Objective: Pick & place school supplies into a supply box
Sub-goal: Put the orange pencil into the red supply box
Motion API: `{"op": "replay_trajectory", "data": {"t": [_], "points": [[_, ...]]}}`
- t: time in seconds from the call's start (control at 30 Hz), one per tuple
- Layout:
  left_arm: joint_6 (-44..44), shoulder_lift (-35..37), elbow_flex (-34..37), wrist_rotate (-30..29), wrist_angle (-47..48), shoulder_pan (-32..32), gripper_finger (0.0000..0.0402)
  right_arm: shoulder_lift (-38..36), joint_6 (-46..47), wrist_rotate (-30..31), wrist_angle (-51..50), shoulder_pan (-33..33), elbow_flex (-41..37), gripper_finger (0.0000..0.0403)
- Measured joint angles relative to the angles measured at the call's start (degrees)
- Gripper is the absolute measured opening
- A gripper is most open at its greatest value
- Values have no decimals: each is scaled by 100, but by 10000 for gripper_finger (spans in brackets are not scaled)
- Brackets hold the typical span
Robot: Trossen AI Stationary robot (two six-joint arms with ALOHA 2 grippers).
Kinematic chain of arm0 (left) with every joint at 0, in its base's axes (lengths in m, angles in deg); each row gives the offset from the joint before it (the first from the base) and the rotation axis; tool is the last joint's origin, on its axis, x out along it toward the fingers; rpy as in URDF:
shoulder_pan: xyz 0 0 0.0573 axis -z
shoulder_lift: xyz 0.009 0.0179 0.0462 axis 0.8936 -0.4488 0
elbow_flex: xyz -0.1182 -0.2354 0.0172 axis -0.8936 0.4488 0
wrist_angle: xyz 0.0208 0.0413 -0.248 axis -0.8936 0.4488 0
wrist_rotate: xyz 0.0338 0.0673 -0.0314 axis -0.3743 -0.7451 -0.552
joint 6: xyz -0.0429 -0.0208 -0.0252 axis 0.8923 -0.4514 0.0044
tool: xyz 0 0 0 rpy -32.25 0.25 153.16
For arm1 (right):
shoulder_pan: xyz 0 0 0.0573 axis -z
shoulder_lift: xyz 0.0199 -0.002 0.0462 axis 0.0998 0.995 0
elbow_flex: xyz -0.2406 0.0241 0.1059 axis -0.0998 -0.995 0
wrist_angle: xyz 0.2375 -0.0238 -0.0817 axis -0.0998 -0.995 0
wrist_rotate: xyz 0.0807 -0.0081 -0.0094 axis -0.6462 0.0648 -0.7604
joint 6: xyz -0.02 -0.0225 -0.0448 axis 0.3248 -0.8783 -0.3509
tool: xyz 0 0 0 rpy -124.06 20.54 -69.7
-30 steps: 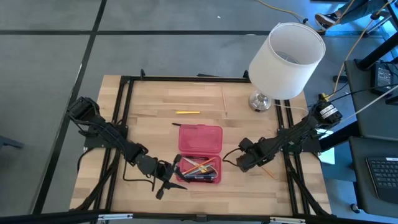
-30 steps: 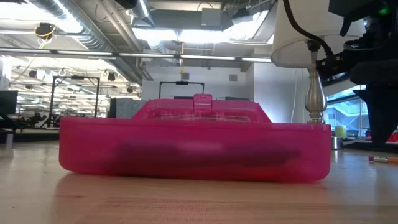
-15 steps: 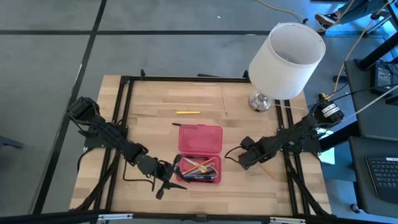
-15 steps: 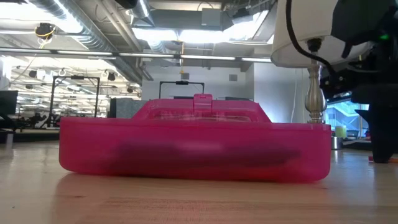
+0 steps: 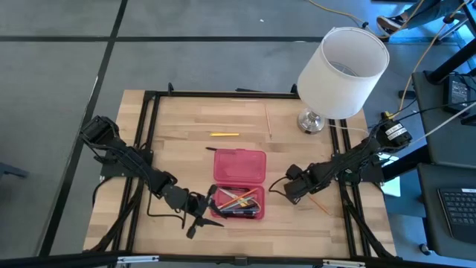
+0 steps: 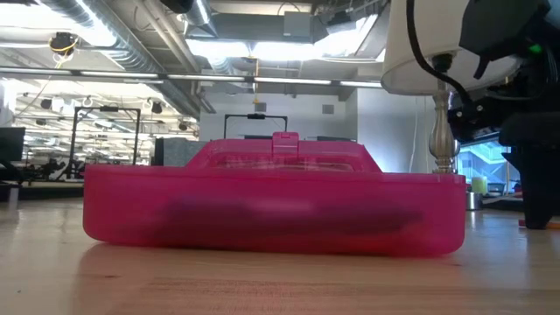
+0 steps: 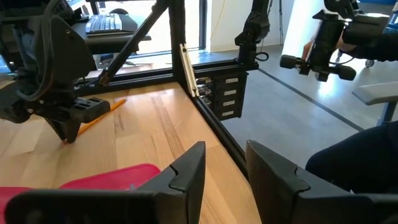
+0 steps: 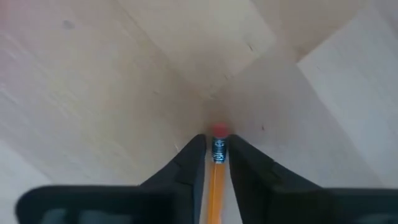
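The open red-pink supply box [image 5: 239, 176] lies mid-table, with several pencils and pens [image 5: 236, 201] in its near half. An orange pencil [image 5: 320, 205] lies on the wood to its right, and my right gripper [image 5: 292, 192] is part open around its eraser end. My left gripper [image 5: 206, 212] hovers open at the box's near left corner with nothing between its fingers [image 7: 186, 168]. A yellow pencil [image 5: 224, 135] and a thin pale stick [image 5: 268, 123] lie flat on the table beyond the box. My right gripper straddles the orange pencil at the metal band just behind its pink eraser [image 8: 217, 148], one finger on each side. The fingers point almost straight down, and the pencil runs back beneath them. The eraser end rests on the wood.
A lamp with a white shade [image 5: 343, 68] stands on its metal base [image 5: 311, 121] at the far right corner. Black frame rails [image 5: 149, 149] run along the table's edges. In the low view the box [image 6: 271, 206] fills the foreground.
My right gripper has come down onto the table at the orange pencil's eraser end and its fingers have closed in on it. The pencil has stayed where it lay. The left arm has kept still.
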Motion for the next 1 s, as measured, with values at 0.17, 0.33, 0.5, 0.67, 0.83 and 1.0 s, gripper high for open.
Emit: {"op": "replay_trajectory", "data": {"t": [0.17, 0.33, 0.5, 0.67, 0.83, 1.0], "points": [[0, 0, 0, 0, 0, 1, 109, 0, 2, -21, 34, 0, 0, 50], [0, 0, 0, 0, 0, 2, 111, -1, 4, -31, 33, 0, 0, 33], [0, 0, 0, 0, 0, 0, 107, 38, 16, -80, -116, 0, 177, 32], [0, 0, 0, 2, 0, 2, 111, 83, -8, -118, -290, 0, 509, 31], [2, 0, 0, 1, -1, 1, 109, 61, -148, -85, -204, -17, 594, 26], [2, 0, 0, 2, -1, 0, 108, 57, -166, -54, -86, -17, 616, 27]]}}
